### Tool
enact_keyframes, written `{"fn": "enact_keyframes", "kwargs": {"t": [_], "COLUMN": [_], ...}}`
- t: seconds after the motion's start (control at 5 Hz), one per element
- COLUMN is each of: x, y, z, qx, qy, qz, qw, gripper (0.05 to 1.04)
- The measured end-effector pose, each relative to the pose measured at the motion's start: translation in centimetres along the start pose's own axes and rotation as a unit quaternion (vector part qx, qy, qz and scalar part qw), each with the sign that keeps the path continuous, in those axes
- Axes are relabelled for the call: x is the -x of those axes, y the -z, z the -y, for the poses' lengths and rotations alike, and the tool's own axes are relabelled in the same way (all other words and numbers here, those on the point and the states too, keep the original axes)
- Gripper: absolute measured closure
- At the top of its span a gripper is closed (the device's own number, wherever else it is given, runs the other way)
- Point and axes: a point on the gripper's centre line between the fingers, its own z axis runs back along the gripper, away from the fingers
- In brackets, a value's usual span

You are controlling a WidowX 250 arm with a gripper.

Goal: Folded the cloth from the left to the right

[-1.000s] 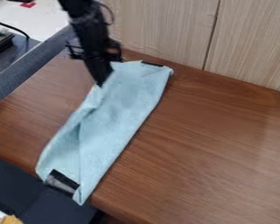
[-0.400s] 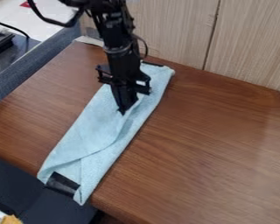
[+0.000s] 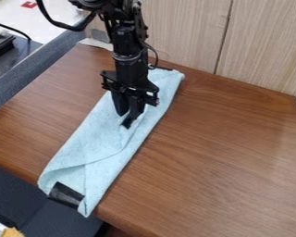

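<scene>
The black gripper point(image 3: 123, 120) hangs over the upper middle of the cloth, its two fingers parted and low against the fabric. The light blue cloth point(image 3: 95, 143) lies as a long slanted strip, from near the wooden wall down to the table's front left edge. Its left part is folded over toward the right, and a crease crosses the lower half of the strip. A black patch shows at each end of the cloth. The fabric directly behind the fingers is hidden.
The brown wooden table point(image 3: 218, 148) extends to the right of the cloth. A pale wood panel wall point(image 3: 188, 32) stands behind it, and a grey padded divider point(image 3: 33, 69) runs along the upper left. A dark chair point(image 3: 21, 194) is below the front left edge.
The gripper moved right and toward the camera, carrying the cloth's left flap over to the right. Its fingers have since spread apart, with the flap lying on the strip.
</scene>
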Motion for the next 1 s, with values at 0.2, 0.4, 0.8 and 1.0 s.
{"fn": "enact_keyframes", "kwargs": {"t": [0.2, 0.4, 0.8, 1.0], "x": [0.0, 0.1, 0.3, 0.2], "y": [0.0, 0.1, -3.7, -3.9], "z": [0.0, 0.1, -0.2, -0.2], "qx": [-0.001, 0.003, 0.004, 0.003], "qy": [0.0, -0.003, -0.009, -0.01], "qz": [0.0, -0.001, 0.051, 0.054], "qw": [1.0, 1.0, 0.9986, 0.9985], "gripper": [0.262, 0.072, 0.08, 0.082]}}
